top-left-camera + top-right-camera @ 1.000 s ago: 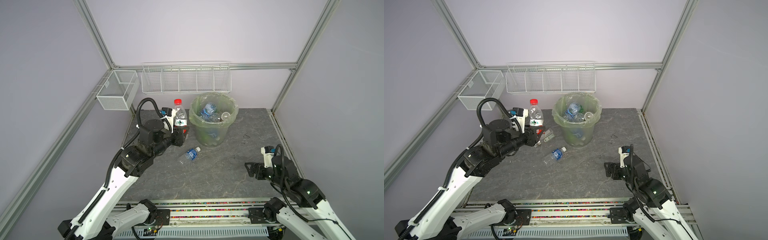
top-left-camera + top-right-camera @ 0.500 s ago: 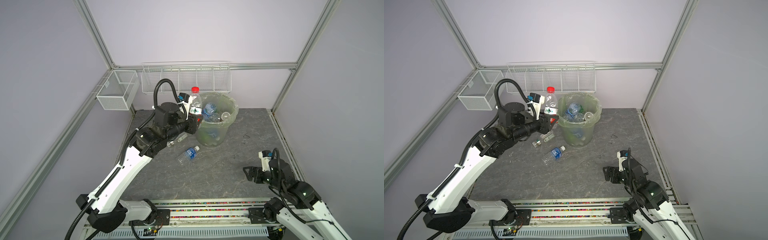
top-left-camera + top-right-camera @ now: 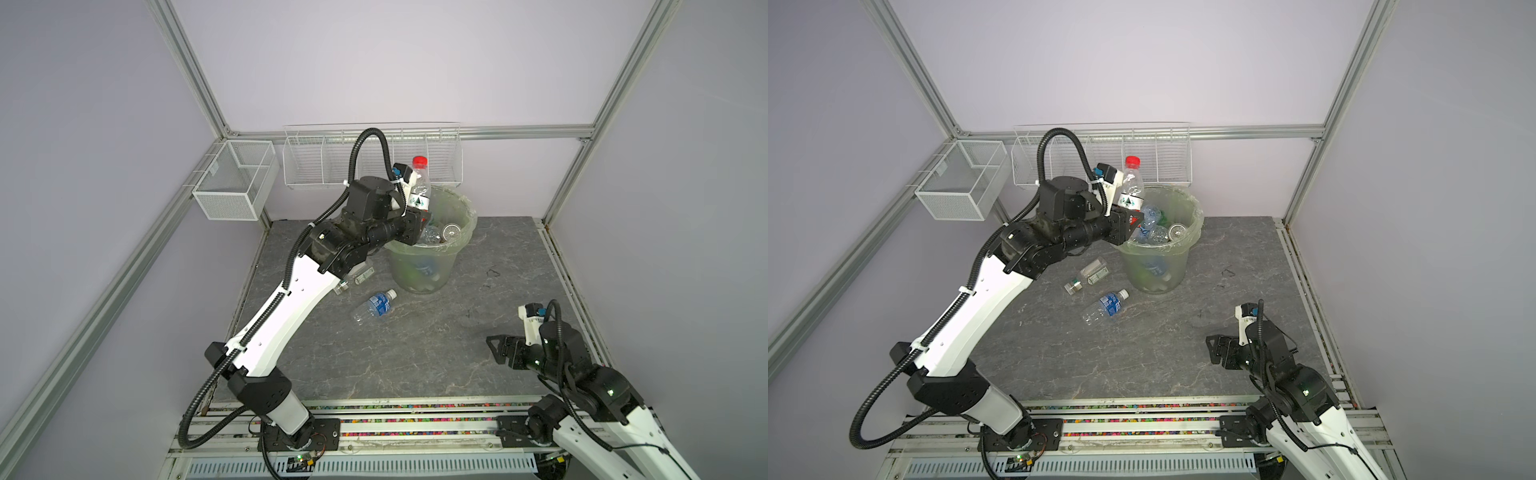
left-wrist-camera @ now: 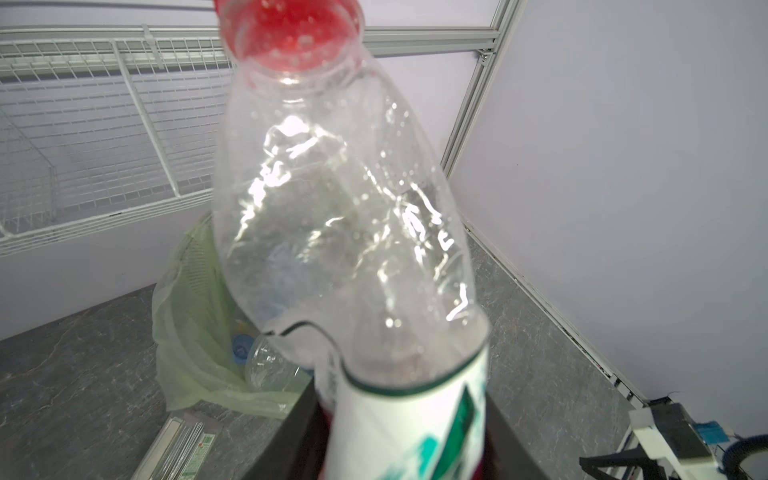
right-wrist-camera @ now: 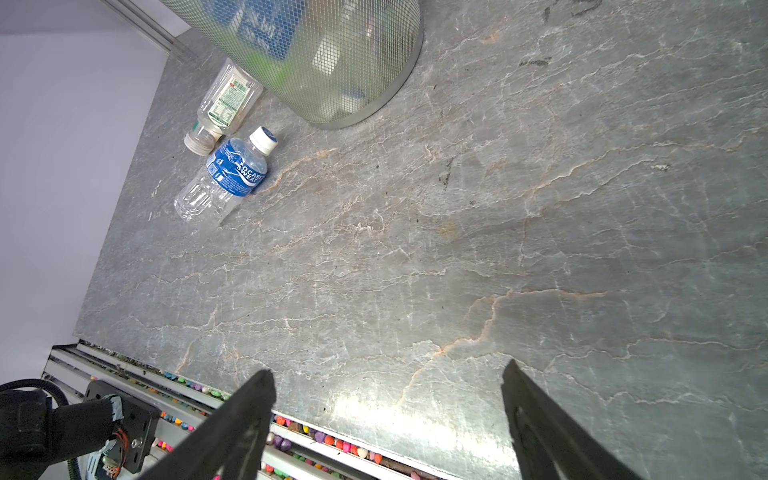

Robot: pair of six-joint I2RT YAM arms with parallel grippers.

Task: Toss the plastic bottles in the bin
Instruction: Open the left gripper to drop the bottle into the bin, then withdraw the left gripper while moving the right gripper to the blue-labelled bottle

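Black and drawn in, the left pincer (image 3: pixel 1128 222) is clamped on the lower, labelled part of a clear bottle (image 3: pixel 1131 187), which stands nearly upright with its red cap (image 3: pixel 419 160) on top. The wrist view shows the thin wall of the bottle dented, so it is likely empty and light. In both top views its base hangs over the opening of the bin (image 3: pixel 1192 210). To do the drop well, I would carry the bottle further right until its whole body is above the middle of the opening, then tip it over or lower it before letting go. The bin already looks nearly full, with several bottles heaped close to the top, so a drop from a height may bounce out. The loose green bag (image 4: pixel 183 332) folded over the rim could also catch the pincer if it goes too low. On the table (image 3: pixel 415 353), left of and nearer than the bin, lie a blue-labelled bottle (image 3: pixel 374 306) and a pale-labelled bottle (image 3: pixel 1090 276), well apart from the pincer. At the near right, the right pincer (image 5: pixel 386 372) hangs low over bare table with its jaws wide apart and nothing between them.
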